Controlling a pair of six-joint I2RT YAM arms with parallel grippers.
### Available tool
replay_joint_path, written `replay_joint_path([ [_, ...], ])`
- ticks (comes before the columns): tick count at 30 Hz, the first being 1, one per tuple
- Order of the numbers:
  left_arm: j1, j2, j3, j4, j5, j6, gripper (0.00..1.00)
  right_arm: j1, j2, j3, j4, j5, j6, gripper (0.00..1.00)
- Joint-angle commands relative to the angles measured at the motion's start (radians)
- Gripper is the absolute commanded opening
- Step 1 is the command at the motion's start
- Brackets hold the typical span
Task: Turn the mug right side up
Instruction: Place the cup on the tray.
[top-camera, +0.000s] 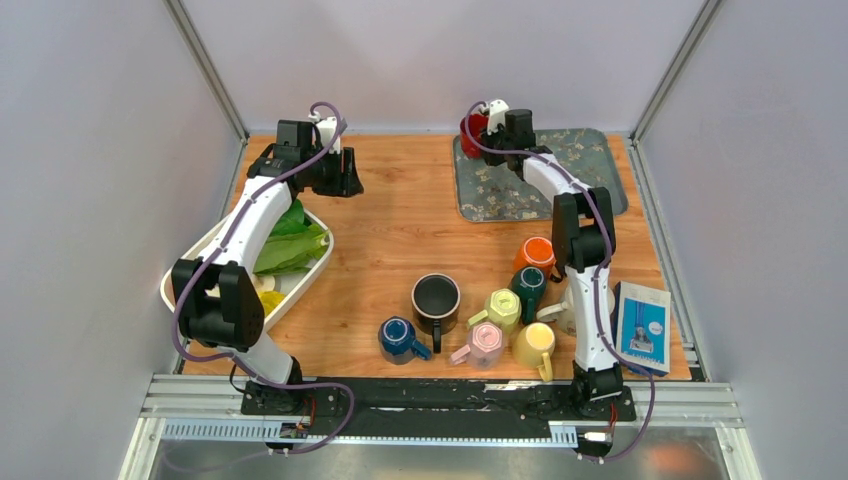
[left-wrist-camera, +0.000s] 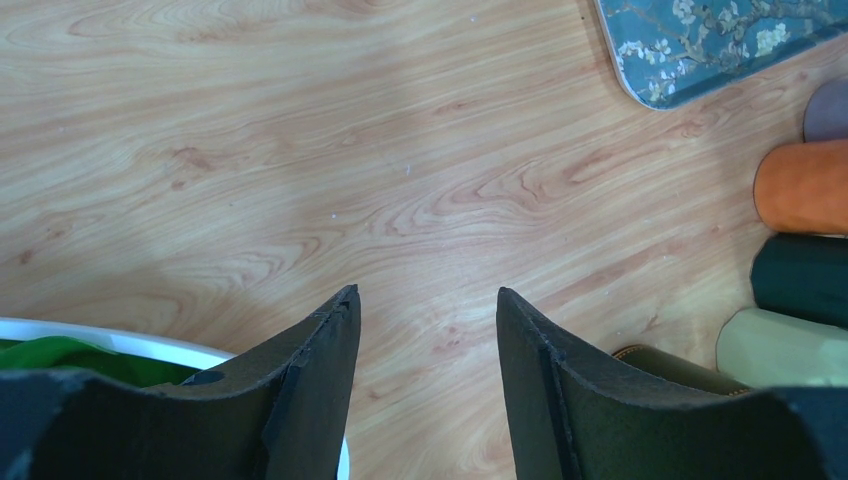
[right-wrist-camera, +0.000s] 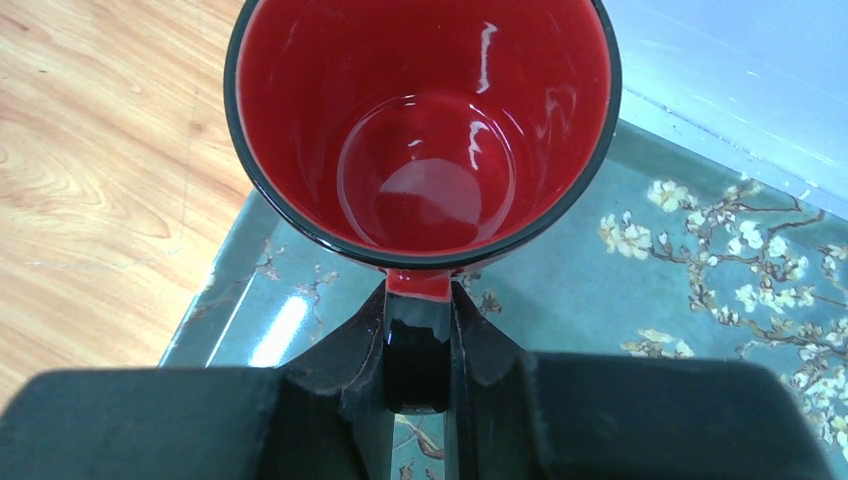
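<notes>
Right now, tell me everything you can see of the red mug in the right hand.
The red mug looks like glazed ceramic: glossy red inside, black along the rim and on the handle, with a red patch where handle meets rim. It is empty, and its mouth faces the wrist camera. The right hand is shut on the handle, one finger each side. The mug is over a corner of the floral tray; whether its base touches the tray is hidden.

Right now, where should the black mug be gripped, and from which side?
By its handle, which sticks out toward the arm bases. The black mug stands upright with its mouth open, so probably best to come down from above on the near side, with a finger on either side of the handle.
</notes>
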Motion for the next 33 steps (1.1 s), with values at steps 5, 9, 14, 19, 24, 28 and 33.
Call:
replay_joint_path([
  [5, -0.002, -0.029, -0.002, 0.026, 0.01, 0.01, 0.6, 0.011, 0.023, 0.071, 0.13, 0.068, 0.062, 0.0],
  [9, -0.001, -0.028, -0.01, 0.032, 0.012, 0.006, 0.6, 0.016, 0.026, 0.067, 0.13, 0.073, 0.074, 0.0],
  [14, -0.001, -0.024, -0.013, 0.036, 0.019, -0.002, 0.6, 0.022, 0.037, 0.062, 0.131, 0.07, 0.086, 0.03],
  [19, -0.002, -0.017, -0.012, 0.035, 0.032, -0.012, 0.59, 0.029, 0.054, 0.074, 0.137, 0.09, 0.088, 0.15],
  [24, -0.007, -0.012, -0.011, 0.038, 0.037, -0.014, 0.59, 0.03, 0.033, 0.063, 0.137, 0.107, 0.09, 0.3],
  [28, -0.011, -0.011, -0.011, 0.042, 0.051, -0.012, 0.6, 0.025, -0.025, 0.019, 0.117, 0.111, 0.084, 0.59],
  [33, -0.018, -0.008, -0.011, 0.059, 0.057, -0.011, 0.61, 0.013, -0.142, -0.06, 0.051, -0.002, 0.069, 0.83],
])
